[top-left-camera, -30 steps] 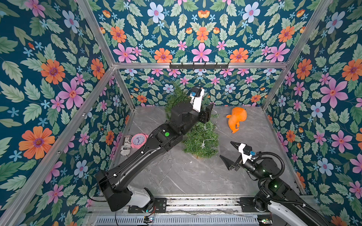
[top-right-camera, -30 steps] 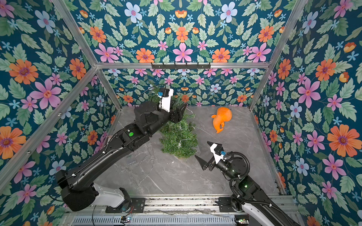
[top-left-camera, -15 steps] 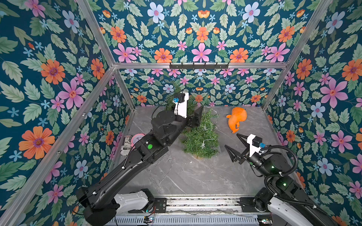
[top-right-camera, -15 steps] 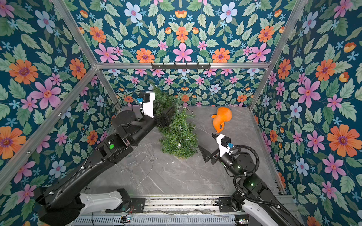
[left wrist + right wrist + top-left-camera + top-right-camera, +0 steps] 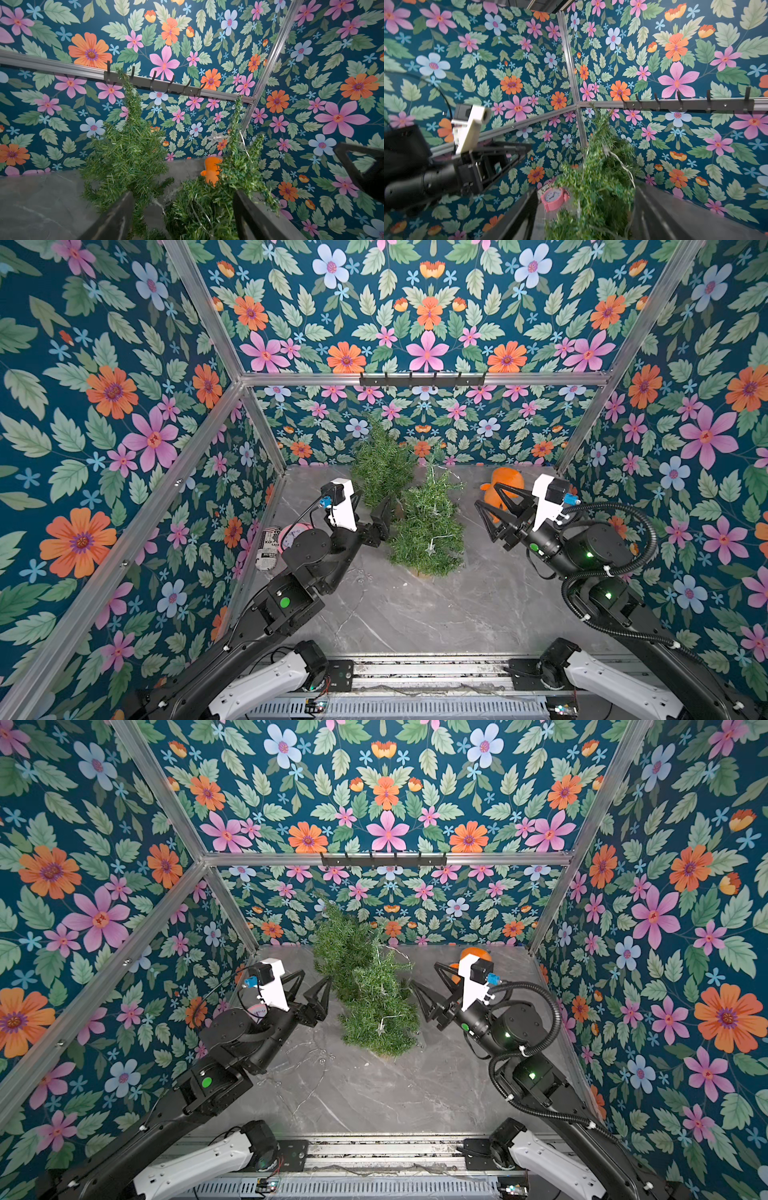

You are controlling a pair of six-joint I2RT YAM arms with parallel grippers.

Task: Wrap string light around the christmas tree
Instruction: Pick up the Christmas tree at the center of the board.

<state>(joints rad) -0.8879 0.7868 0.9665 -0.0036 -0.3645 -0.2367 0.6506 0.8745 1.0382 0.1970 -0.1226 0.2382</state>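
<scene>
Christmas tree (image 5: 428, 526): a small green tree standing on the grey marble table (image 5: 415, 614), between the two grippers.
String light (image 5: 430, 548): a thin pale wire with star-shaped bulbs, strung from the christmas tree's tip down its near side. A loose length trails over the table on the tree's left.
Left gripper (image 5: 316, 976): jaws apart and clamping nothing, tips just beside the tree's left flank.
Right gripper (image 5: 487, 494): jaws spread and empty, near the tree's right flank.
Second tree (image 5: 380, 466): behind the christmas tree and to its left.
Orange plush toy (image 5: 496, 481): behind the tree on its right, partly hidden by the right gripper.
Pink clock (image 5: 553, 197): well left of the tree; the dial numerals are too small to read.
Can (image 5: 269, 547): lying beside the clock. The print is black on white; "XO" can be made out and the rest is unreadable.
</scene>
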